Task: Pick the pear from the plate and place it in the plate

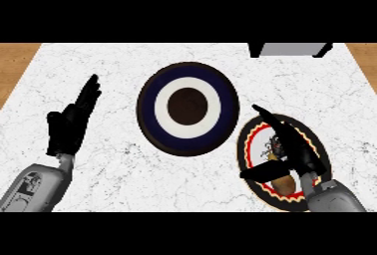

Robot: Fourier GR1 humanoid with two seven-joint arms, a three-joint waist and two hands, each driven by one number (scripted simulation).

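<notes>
— While the right hand (300, 153) sits over the patterned plate (244, 152) at the near right, where is the pear (283, 185)?

— On that same plate, at its near side. It lies just under the hand's thumb and beside the wrist, and part of it is hidden.

— Is the hand grasping it?

— No. The fingers are stretched straight toward the far left and the thumb is spread out to the left. Nothing is curled round the fruit. Whether the palm touches it, I cannot tell.

— And the other plate?

— The ringed plate (188, 107), dark blue and white with a brown centre, lies mid-counter, just left of the patterned one.

— The left hand (68, 127)?

— Released, fingers up, resting at the left of the marble counter (110, 169), well apart from both plates. A grey object (290, 49) shows at the far right edge.
</notes>
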